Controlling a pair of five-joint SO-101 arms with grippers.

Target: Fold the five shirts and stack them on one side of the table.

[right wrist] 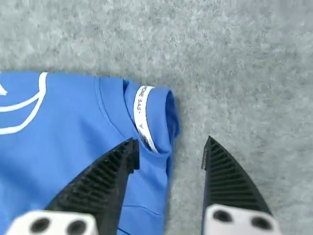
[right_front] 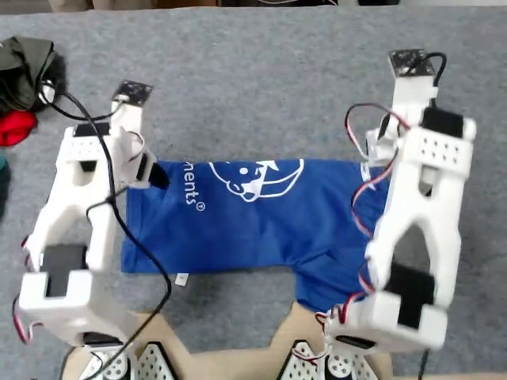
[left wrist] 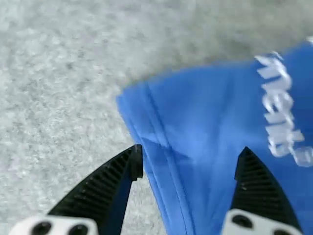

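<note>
Folding item: the blue shirt (right_front: 238,229) lies spread on the grey table (right_front: 261,71) between the two arms, printed side up.
Shirt orientation: the neck end points toward the right arm and the hem end toward the left arm. One sleeve (right_front: 333,281) sticks out from the shirt's long edge on the side of the arm bases.
Shirt print: a white graphic (right_front: 257,178) sits near the shirt's far long edge, about midway along it.
Neck label: a white label (right wrist: 142,115) runs along the folded neck edge of the shirt.
Hem tag: a small white tag (right_front: 182,279) lies at the shirt's near edge, toward the hem end.
Left gripper (left wrist: 190,149): released, with jaws spread wide. It is at the shirt's far hem corner. One finger (left wrist: 122,169) is over bare table just off the shirt's edge, and the other is over the blue cloth. No cloth is pinched.
Right gripper (right wrist: 171,142): released, with jaws part open. It is at the shirt's far neck corner. One finger (right wrist: 110,169) is over the blue cloth beside the neck label, and the other is over bare table just past the shirt's edge. Nothing is held.
Other garments: a crumpled dark garment (right_front: 28,67) and a red garment (right_front: 16,127) lie well apart from the shirt, beyond its hem end.
</note>
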